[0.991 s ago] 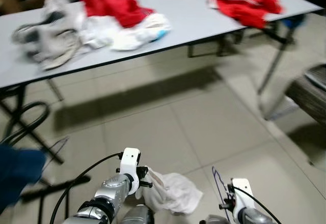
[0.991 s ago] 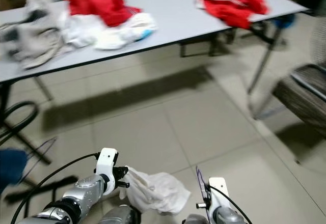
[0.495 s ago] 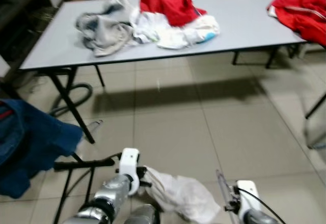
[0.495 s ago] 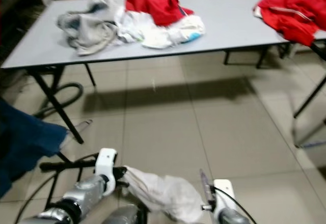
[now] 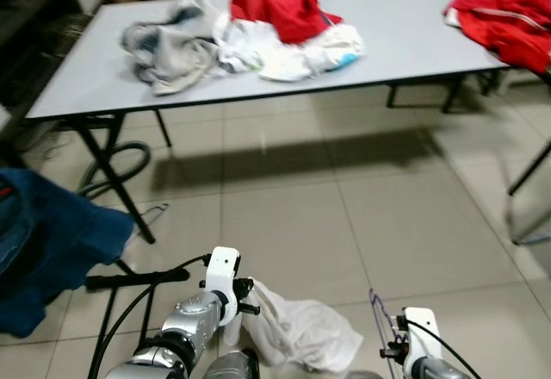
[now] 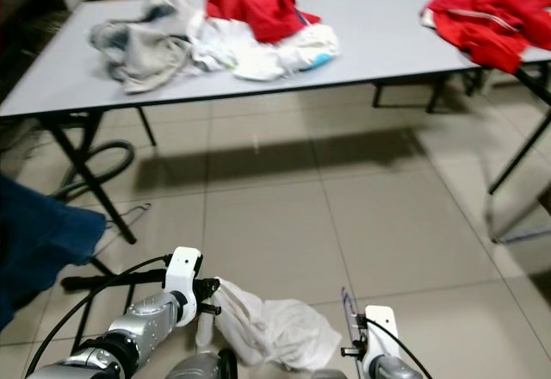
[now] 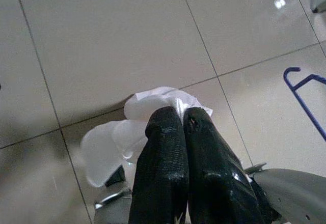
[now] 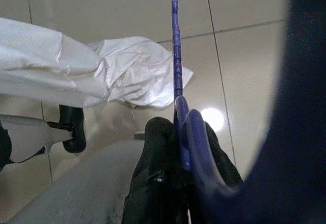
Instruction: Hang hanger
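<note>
The right hand [image 8: 178,127] was closed on the blue hanger [image 8: 177,56], its black fingers [image 8: 158,147] pinching the wire where the straight run meets the hook's curve. From that grip the hanger's long axis ran straight out along the fingers, away from the wrist; from the head camera the same hanger [image 5: 379,319] showed as a thin blue wire rising just beside the right wrist at the bottom of the picture.

The left hand [image 7: 181,119] was likewise shut, its two fingers pressed together on a bunch of the white garment [image 7: 142,109]. The garment [image 5: 301,332] hung low between the two arms, over the tiled floor [image 5: 284,215], touching the left hand and lying just beside the hanger, so both hands had their things close together.

Further out and to the robot's left stood a dark rack [image 5: 129,280] with a blue garment [image 5: 52,245] draped on it; its horizontal bar lay nearer the left arm than the right. That seemed the likely place for hanging, meaning the right hand would have to carry the hanger across the body or the robot turn left. Well beyond, the grey worktop [image 5: 413,34] carried a heap of mixed clothes [image 5: 241,30] and a red garment [image 5: 508,17] at its right end.
</note>
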You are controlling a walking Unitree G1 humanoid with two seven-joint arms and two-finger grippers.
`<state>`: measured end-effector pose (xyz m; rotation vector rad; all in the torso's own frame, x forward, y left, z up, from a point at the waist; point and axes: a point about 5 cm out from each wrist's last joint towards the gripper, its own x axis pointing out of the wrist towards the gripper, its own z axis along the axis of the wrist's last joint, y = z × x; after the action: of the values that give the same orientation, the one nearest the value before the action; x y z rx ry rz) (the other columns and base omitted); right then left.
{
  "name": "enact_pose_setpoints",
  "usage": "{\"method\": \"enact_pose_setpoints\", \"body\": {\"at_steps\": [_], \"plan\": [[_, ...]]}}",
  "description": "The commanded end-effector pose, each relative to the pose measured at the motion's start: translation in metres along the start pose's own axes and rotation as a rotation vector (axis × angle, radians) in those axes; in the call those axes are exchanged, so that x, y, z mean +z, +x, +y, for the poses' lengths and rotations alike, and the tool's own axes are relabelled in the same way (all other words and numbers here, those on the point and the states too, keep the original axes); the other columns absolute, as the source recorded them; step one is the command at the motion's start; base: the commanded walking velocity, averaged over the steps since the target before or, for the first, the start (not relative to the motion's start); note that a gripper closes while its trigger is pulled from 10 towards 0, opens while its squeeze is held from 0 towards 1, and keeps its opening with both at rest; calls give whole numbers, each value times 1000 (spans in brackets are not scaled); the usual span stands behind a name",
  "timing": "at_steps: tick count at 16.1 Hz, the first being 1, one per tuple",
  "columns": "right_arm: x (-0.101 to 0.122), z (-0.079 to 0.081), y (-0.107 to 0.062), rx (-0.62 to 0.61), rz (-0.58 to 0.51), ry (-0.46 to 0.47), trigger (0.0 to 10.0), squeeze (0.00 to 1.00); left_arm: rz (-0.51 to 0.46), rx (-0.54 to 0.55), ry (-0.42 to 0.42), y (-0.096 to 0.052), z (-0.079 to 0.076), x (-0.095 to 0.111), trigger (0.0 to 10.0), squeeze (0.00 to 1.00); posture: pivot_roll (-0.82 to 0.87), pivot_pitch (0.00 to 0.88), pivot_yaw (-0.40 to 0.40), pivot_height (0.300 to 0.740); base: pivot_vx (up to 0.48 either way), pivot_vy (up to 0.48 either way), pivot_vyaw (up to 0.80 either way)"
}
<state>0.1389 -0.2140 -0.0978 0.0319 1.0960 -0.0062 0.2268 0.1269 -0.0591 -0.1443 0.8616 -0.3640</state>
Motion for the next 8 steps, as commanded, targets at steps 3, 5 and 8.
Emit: {"method": "enact_pose_setpoints", "body": {"at_steps": [3,5,8], "plan": [[6,6,2,3,-25,17,10000,0,-4,10,30,0,3,6,10000,0,-171,0,87,740,0,-480,0],[5,8,2,-2,-24,29,10000,0,0,12,36,0,3,5,10000,0,-174,0,89,740,0,-437,0],[2,9,2,-8,-7,41,10000,0,8,33,37,0,5,5,10000,0,-184,0,100,740,0,-131,0]]}}
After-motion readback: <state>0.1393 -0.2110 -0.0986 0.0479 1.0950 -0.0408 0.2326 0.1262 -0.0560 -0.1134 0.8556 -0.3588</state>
